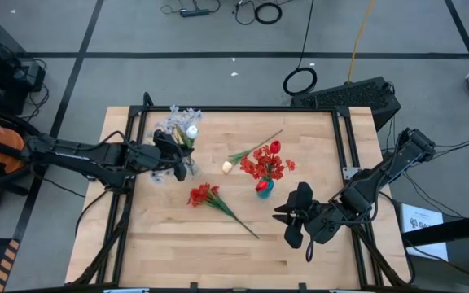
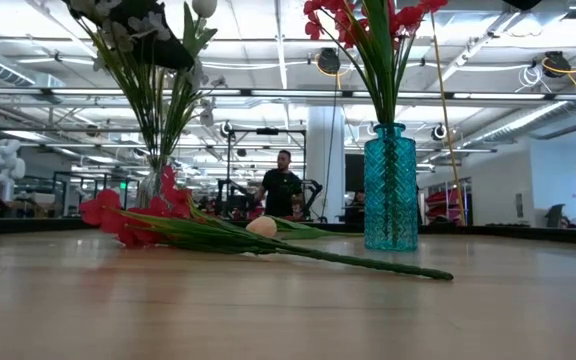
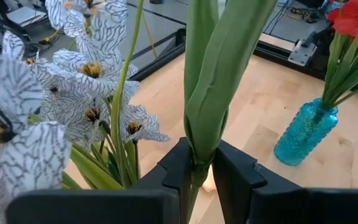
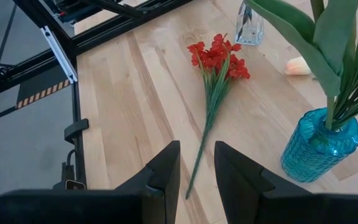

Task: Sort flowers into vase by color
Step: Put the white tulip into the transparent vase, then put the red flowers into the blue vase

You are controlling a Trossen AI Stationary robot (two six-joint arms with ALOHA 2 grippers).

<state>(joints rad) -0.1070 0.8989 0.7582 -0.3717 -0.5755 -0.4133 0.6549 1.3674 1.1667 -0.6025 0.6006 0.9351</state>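
A clear glass vase (image 2: 152, 186) at the table's left holds white, dark-veined flowers (image 3: 98, 68). My left gripper (image 3: 202, 155) is level with those blooms, and its fingers flank the green stem and leaves (image 3: 219, 74) of a white-bud flower (image 1: 192, 130) standing upright beside them. A blue vase (image 1: 265, 188) near the middle holds red flowers (image 1: 269, 160). A red cluster (image 1: 204, 195) and a cream bud (image 1: 226, 167) lie flat on the table. My right gripper (image 4: 197, 165) hangs open above the table, right of the blue vase, with nothing between its fingers. My left gripper has the white-bud flower's stem (image 3: 197, 177) between its two fingers, which come level from the table's left and lie across it. A thin gap shows beside one finger (image 3: 229, 174). I cannot tell whether the other finger touches the stem.
The red cluster's long stem (image 4: 201, 155) runs toward the near edge, below my right gripper. The cream bud's stem (image 1: 259, 146) slants toward the far right. Black rails (image 1: 243, 108) frame the table's far edge and sides. A person (image 2: 282, 186) stands far behind the table.
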